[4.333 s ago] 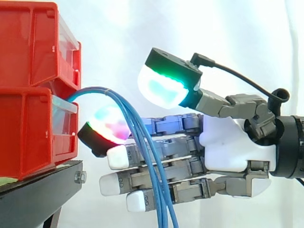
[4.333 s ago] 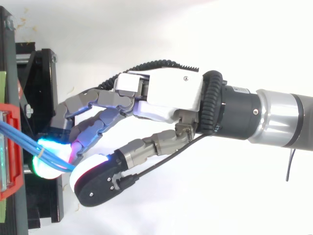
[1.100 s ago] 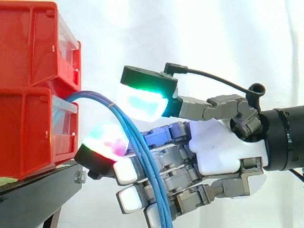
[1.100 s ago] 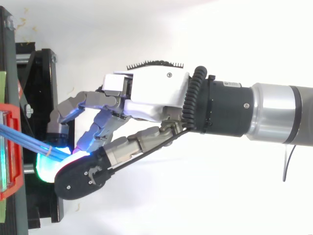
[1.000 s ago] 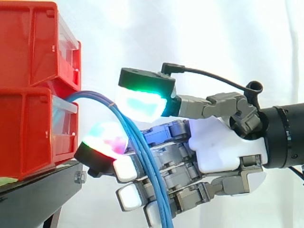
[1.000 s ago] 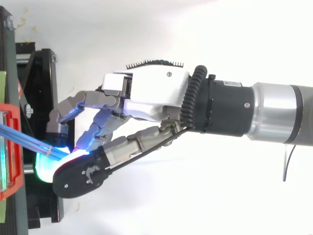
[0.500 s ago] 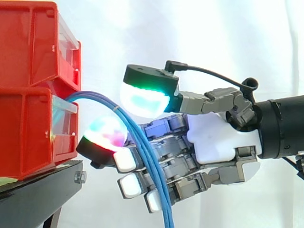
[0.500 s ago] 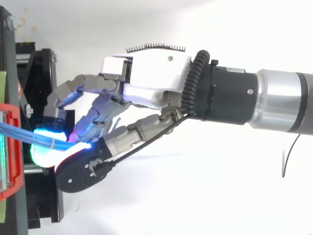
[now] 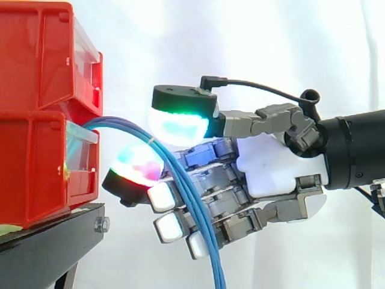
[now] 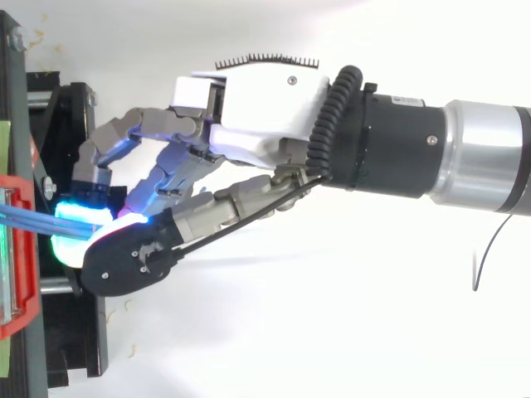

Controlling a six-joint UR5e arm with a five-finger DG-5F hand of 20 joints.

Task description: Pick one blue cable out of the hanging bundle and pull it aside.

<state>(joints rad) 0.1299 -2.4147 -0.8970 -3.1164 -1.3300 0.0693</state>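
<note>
Thin blue cables (image 9: 120,123), round and glossy, number about four, though they are packed too tightly to count surely. They arch out of the lower of two stacked red plastic bins (image 9: 33,168) and hang down beside the black stand (image 9: 48,247). One robot hand (image 9: 274,171) reaches in from the right. Its green-glowing thumb pad (image 9: 177,127) and a pink-and-green fingertip (image 9: 137,165) pinch the bundle just below its bend. How many strands they hold cannot be told.
</note>
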